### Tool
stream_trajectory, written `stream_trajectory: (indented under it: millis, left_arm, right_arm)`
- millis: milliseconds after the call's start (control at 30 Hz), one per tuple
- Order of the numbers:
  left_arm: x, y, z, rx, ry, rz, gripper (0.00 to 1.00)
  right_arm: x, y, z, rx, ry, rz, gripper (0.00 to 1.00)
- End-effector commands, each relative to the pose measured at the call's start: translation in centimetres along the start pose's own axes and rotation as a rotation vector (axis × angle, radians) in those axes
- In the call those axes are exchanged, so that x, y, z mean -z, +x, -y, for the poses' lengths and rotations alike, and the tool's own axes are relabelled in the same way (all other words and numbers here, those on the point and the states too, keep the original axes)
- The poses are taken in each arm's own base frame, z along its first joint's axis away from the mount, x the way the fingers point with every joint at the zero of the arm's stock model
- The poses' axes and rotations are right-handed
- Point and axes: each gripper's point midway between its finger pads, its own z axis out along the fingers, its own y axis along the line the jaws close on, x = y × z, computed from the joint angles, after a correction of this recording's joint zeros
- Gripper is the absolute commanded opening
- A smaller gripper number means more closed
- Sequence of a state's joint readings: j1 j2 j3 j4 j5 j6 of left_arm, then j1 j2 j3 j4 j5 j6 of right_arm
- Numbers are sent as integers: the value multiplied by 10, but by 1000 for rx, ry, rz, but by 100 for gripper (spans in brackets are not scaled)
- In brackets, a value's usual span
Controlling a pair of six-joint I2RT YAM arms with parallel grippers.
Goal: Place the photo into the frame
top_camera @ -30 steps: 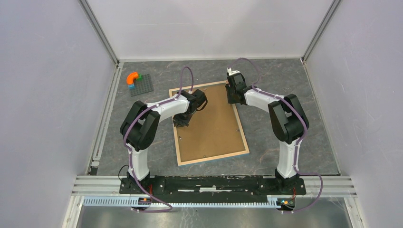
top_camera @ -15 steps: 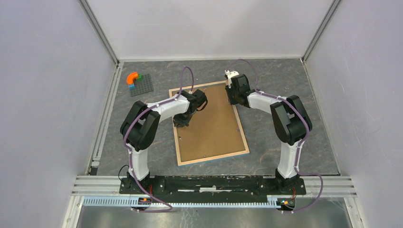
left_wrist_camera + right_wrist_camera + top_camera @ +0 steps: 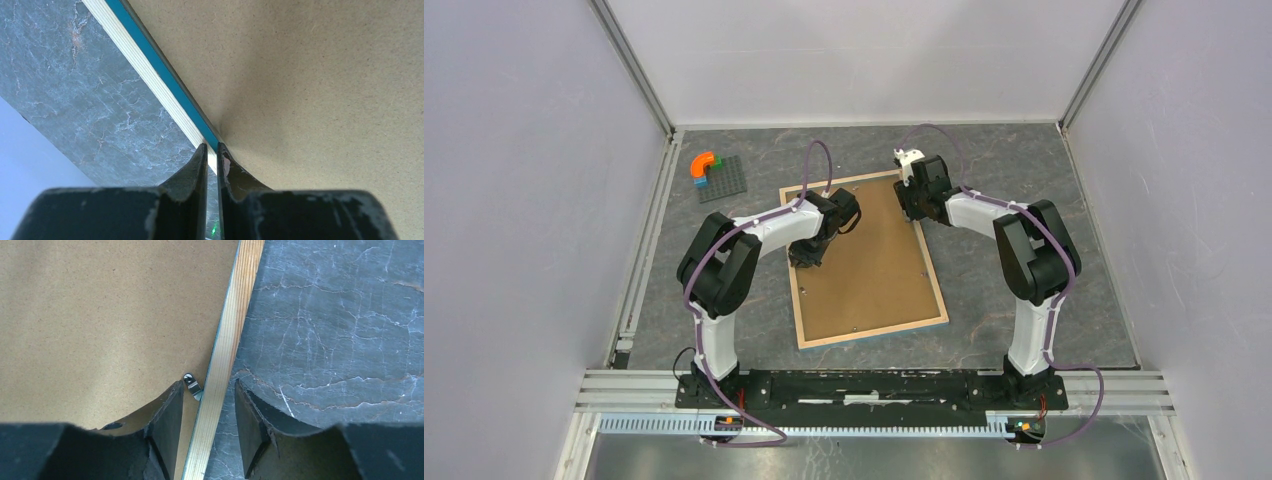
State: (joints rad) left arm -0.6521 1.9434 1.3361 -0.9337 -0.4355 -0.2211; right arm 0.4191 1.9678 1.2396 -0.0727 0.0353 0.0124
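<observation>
the frame [image 3: 874,333] lies face down on the grey surface [image 3: 1024,180], light wood rim up with a blue lip inside it, and a plain brown backing board [image 3: 869,265] fills its opening. the photo shows in no view; whether it lies under the board cannot be told.

halfway up the frame's left side, the left hand [image 3: 211,146] has its fingers closed to a thin slit. the tips are down where the board meets the blue lip, with nothing seen between them.

further back, near the far right corner, the right hand [image 3: 207,385] is partly open and holds nothing. one finger is over the board and the other over the bare surface, with the wooden rim between them. a small metal clip [image 3: 191,385] sits just ahead of the inner finger, at the board's edge.

this looks like work on the board's fastenings, either to free the board or to lock it. the next move probably calls for a fingertip set on that clip to turn or bend it without shifting the frame.

at the far left, well apart, an orange block [image 3: 704,163] sits on a dark studded plate [image 3: 724,180].

no brand, label or writing can be read.
</observation>
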Motion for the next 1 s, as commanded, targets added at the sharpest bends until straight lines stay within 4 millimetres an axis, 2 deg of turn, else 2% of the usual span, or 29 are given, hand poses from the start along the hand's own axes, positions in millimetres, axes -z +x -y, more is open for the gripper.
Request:
stream_trajectory:
  millis: [0,100,400,500,533,567,633,667,700,833,967]
  left_arm:
    - [0,-11,21,-1,82,41,16]
    - [-1,-12,22,-1,83,41,16]
    - [-1,-11,22,-2,81,39,16]
    - [-2,-10,22,-2,79,36,16]
    - [-2,-10,22,-2,79,35,16]
    - [-3,-10,22,-3,79,34,16]
    - [-3,-11,22,-3,78,35,16]
    - [-3,-11,22,-3,79,35,16]
    - [-3,-11,22,-3,79,34,16]
    - [-5,-11,23,-2,79,28,16]
    - [-15,-10,32,28,121,-12,16]
  right_arm:
    - [2,29,-9,39,-30,-104,48]
    - [1,33,-8,39,-24,-114,43]
    - [0,38,-9,70,-38,-105,0]
    - [-3,38,-11,73,-49,-107,0]
    - [-2,38,-11,70,-50,-109,0]
    - [0,38,-11,62,-49,-110,5]
    - [6,38,-10,43,-37,-114,22]
    - [11,39,-9,28,-28,-122,33]
    - [15,42,-9,27,-29,-132,40]
    - [36,68,-17,-66,-45,-182,52]
    - [62,100,-46,-172,-178,-178,55]
